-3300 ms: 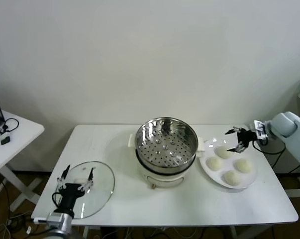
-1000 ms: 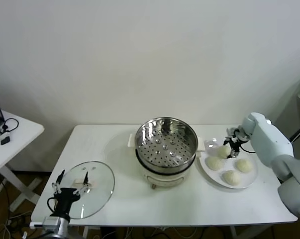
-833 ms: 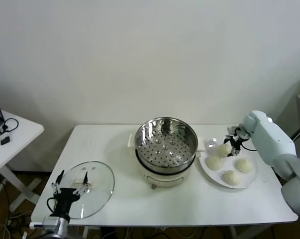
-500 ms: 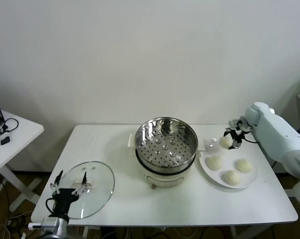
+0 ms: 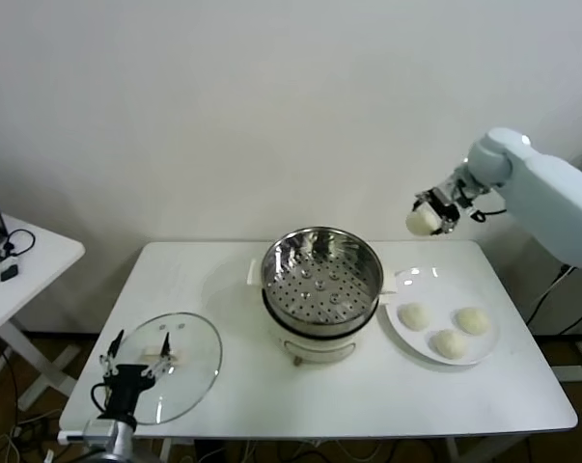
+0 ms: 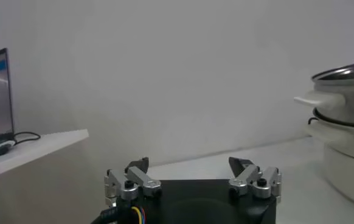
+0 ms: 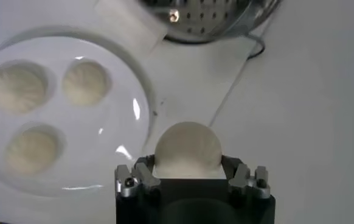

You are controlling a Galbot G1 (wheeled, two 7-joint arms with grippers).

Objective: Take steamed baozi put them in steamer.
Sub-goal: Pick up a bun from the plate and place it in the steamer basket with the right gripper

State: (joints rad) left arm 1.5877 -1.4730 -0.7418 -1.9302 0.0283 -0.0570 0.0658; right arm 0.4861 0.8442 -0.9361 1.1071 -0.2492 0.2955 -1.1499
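Baozi [image 5: 422, 221] lifted (clear of plate [image 5: 403, 333]), between right jaws

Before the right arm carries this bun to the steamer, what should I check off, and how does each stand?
1. Bun gripped by right end effector: ok.
2. Bun lifted off the plate: ok.
3. Steamer open, lid set aside on the table: ok.
4. Steamer floor bare: ok.
5. Left end effector away from the path, down by the lid: ok.
6. Three buns left on the plate: ok.
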